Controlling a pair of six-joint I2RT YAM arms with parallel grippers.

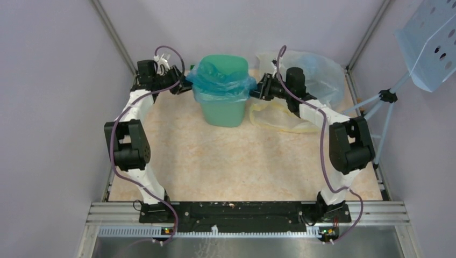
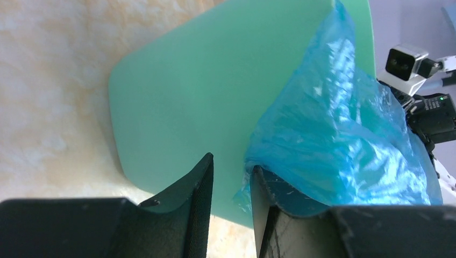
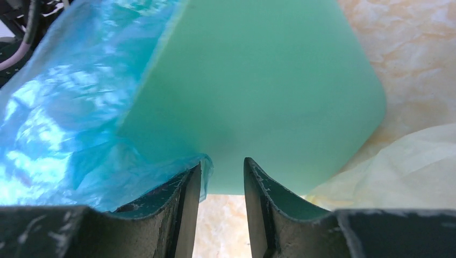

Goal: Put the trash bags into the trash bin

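While the green bin [image 1: 225, 114] stands upright in the upper middle of the overhead view, a blue bag [image 1: 215, 80] lies draped over its mouth and hangs a little way down its walls. The left gripper [image 1: 184, 86] sits just beside the bin's left rim and the right gripper [image 1: 258, 89] just beside its right rim. The bin therefore lies straight between them, with both arms about equally near and both pointing inward.

In each wrist view the jaws stand partly apart, and bare green wall shows through the gap. The blue film rests over one left finger [image 2: 264, 188] and one right finger [image 3: 182, 189], and nothing looks pinched.

My guess is that the hem needs drawing down both sides evenly. A yellowish bag [image 1: 279, 117] and a paler bag [image 1: 318, 72] lie on the table [image 1: 242, 161] at upper right, closest to the right arm.
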